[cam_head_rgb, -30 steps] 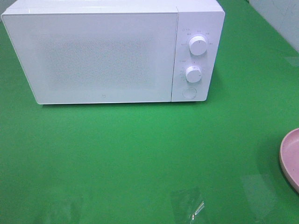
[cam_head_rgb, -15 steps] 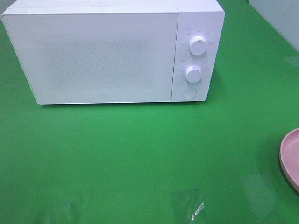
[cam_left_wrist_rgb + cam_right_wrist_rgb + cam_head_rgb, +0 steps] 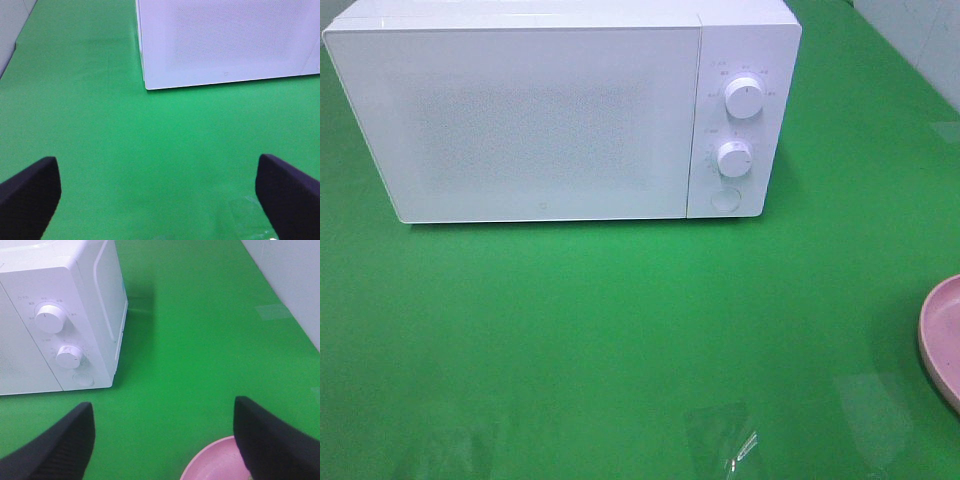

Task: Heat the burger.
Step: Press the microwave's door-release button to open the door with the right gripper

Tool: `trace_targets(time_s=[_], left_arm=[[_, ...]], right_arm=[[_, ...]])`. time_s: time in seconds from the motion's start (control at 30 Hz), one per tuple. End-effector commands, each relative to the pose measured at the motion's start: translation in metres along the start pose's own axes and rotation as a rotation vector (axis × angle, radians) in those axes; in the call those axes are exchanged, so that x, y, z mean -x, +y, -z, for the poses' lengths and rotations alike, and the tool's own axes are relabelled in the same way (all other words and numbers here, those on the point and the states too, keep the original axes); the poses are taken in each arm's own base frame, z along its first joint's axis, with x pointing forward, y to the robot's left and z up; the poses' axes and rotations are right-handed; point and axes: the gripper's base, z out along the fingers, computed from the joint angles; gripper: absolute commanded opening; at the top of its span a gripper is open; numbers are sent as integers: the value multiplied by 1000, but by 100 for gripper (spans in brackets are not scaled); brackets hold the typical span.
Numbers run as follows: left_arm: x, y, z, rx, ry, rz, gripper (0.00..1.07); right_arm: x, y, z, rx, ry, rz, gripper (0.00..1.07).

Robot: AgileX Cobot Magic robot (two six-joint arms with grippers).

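The burger is out of view except for its edge, which just shows on the pink plate in the right wrist view. A white microwave stands at the back of the green table with its door shut; it also shows in the left wrist view and the right wrist view. It has two round knobs and a round button on its right panel. My left gripper is open and empty over bare green cloth in front of the microwave's left corner. My right gripper is open and empty above a pink plate. Neither gripper shows in the exterior high view.
The pink plate lies at the right edge of the table, partly cut off. A small piece of clear plastic lies on the cloth near the front edge. A pale wall borders the table on the right.
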Motion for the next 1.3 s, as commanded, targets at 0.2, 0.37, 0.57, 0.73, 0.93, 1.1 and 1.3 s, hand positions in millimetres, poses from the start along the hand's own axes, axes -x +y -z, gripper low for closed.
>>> trace_targets(time_s=[0.2, 0.37, 0.57, 0.73, 0.93, 1.1, 1.3], left_arm=[[-1, -1, 2, 5, -24, -2, 98], [-1, -1, 2, 5, -24, -2, 98], [-1, -1, 2, 5, -24, -2, 98], [-1, -1, 2, 5, -24, -2, 98], [-1, -1, 2, 5, -24, -2, 98], [-1, -1, 2, 5, -24, -2, 98], [-1, -1, 2, 5, -24, -2, 98]], right_arm=[[7, 2, -34, 17, -55, 6, 75], [10, 4, -51, 29, -94, 6, 75], [8, 5, -79, 39, -125, -32, 75], [5, 5, -96, 42, -151, -40, 75], [-4, 5, -108, 43, -207, -14, 75], [-16, 2, -111, -37, -250, -12, 75], [-39, 22, -116, -104, -281, 108, 75]])
